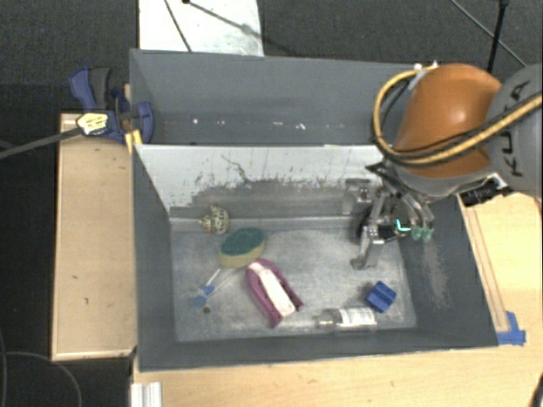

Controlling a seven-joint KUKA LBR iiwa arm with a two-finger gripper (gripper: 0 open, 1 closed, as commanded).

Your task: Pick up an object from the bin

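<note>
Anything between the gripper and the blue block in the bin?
Nothing. In the camera view, only bare bin floor separates the gripper from the blue block, which lies near the bin's front right corner.

In the bin (154, 261), at back left: small ball (215, 220) by the rear wall, sponge (243, 242) just in front, packet (271, 292) before the sponge, short stick (208, 291) to its left. At front right: tube (348, 318) beside block (381, 296), gripper (366, 259) behind both.
</note>
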